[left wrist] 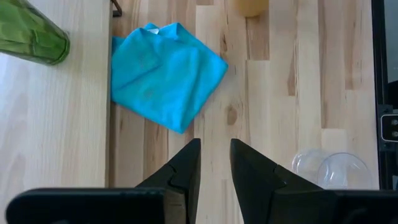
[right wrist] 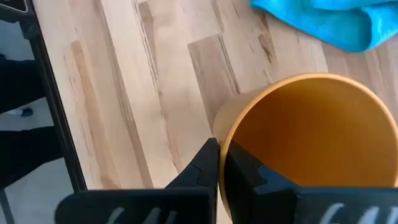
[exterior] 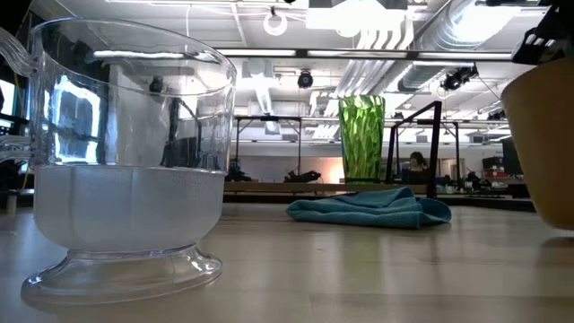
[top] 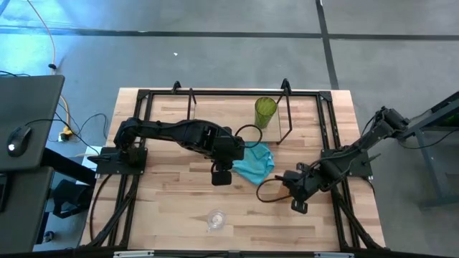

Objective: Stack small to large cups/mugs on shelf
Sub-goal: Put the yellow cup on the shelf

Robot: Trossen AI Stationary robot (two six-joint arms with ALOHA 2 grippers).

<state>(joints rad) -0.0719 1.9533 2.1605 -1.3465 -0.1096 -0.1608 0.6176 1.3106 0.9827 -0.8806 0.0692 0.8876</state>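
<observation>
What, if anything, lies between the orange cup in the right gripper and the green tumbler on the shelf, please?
The turquoise cloth lies on the table roughly between the orange cup, held by the right gripper, and the green tumbler on the shelf.

Bright overhead ceiling light, soft shadows, blurred near glass cup [exterior: 126, 152], blue glare on floor.

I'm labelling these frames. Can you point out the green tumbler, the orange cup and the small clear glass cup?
green tumbler [top: 265, 111]: high view, on its open top.
orange cup [right wrist: 311, 143]: right wrist view, on its inner wall.
small clear glass cup [exterior: 126, 170]: low view, on its side wall.
</observation>
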